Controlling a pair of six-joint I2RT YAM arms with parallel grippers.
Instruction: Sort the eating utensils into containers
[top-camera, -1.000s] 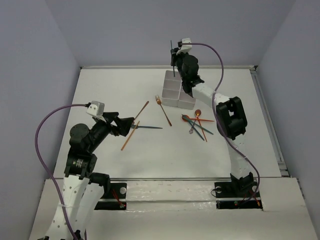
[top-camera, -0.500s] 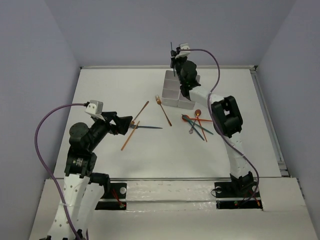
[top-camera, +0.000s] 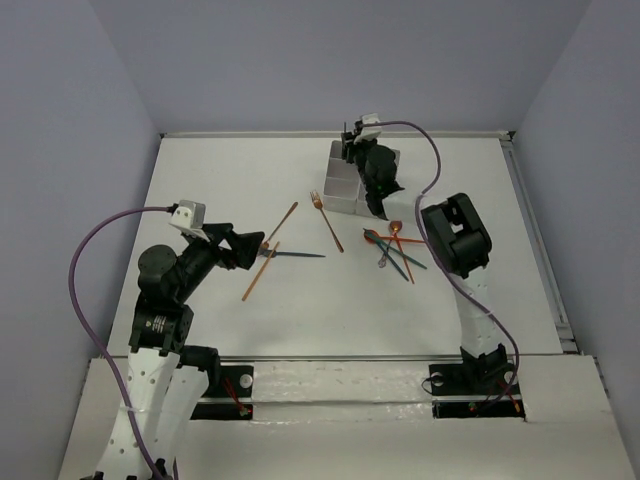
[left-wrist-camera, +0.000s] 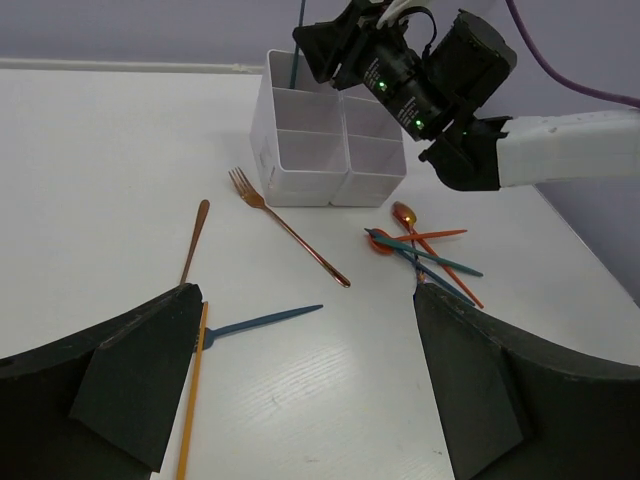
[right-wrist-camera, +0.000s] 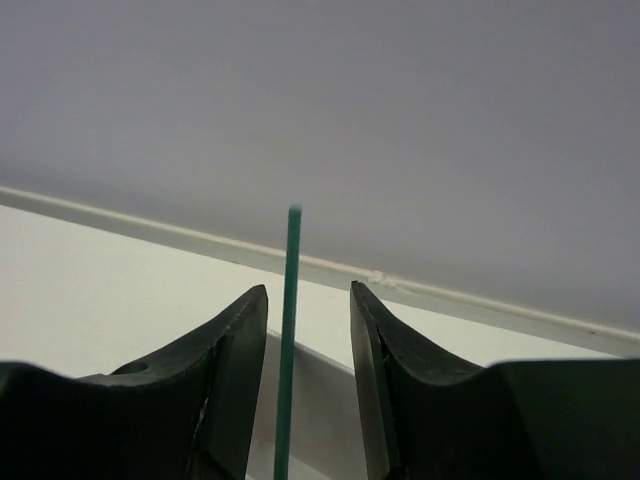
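One white block of six containers (left-wrist-camera: 300, 170), under the right gripper (right-wrist-camera: 307, 300). Its jaws stand part open, one upright teal utensil (right-wrist-camera: 291, 330) between them, ungripped. Left gripper (left-wrist-camera: 306, 295) spread wide, empty; ahead of its jaws one flat teal utensil (left-wrist-camera: 265, 322), three orange utensils (left-wrist-camera: 290, 228), plus a tangled pile (left-wrist-camera: 425, 250), count unclear.

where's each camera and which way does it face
Top external: above and behind the bases, looking down on the white table; both arms, left pincer, right pincer.
Left wrist: on the left arm, facing the white six-compartment container block; own dark fingers at bottom.
Right wrist: over that block, facing the back wall; own fingers flank an upright thin teal utensil.
Shared: top and left wrist both show the block.
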